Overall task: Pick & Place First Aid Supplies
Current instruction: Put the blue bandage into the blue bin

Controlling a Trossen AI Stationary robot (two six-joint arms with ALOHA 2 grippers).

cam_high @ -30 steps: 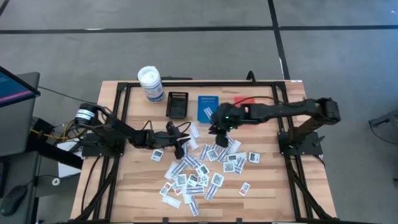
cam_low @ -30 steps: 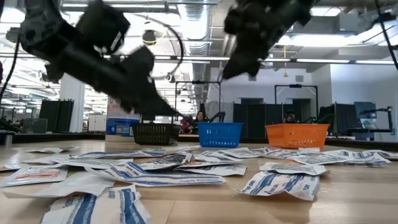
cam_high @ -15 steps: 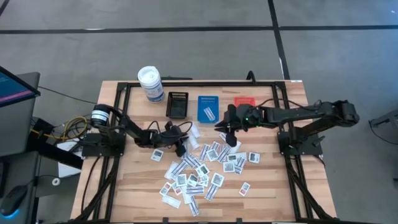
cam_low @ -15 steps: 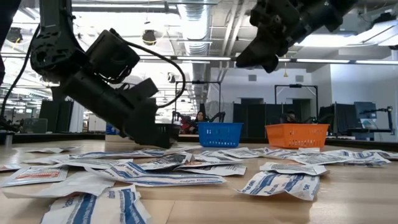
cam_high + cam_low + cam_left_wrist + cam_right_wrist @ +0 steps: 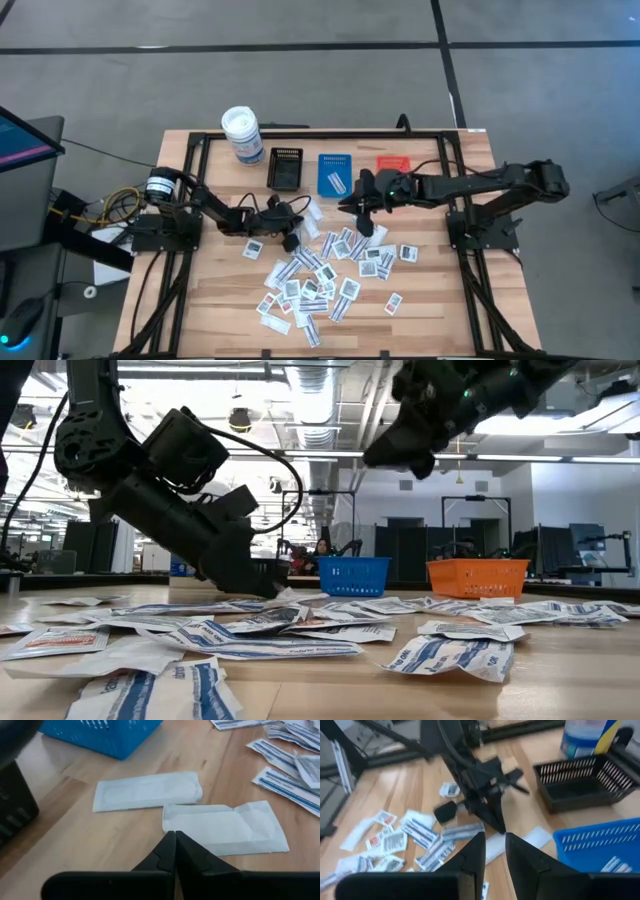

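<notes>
Broadly, the wooden bench [image 5: 420, 310] carries a scatter of first aid supplies [image 5: 320, 275], dozens of small white packets spread over its middle and near side. At its far edge stand a white canister [image 5: 242, 134], a black tray [image 5: 285, 167], a blue tray [image 5: 334, 172] and an orange tray [image 5: 393, 162] in a row. The left arm reaches low across the bench; the left gripper [image 5: 293, 226] has its jaws pinched fully together, tips down at the edge of a plain white packet [image 5: 225, 827], and whether they have hold of it cannot be told. A second plain packet [image 5: 147, 792] lies just beyond, near the blue tray. The right gripper [image 5: 357, 205] hangs above the bench just in front of the blue tray, jaws a narrow gap apart with nothing between them.
</notes>
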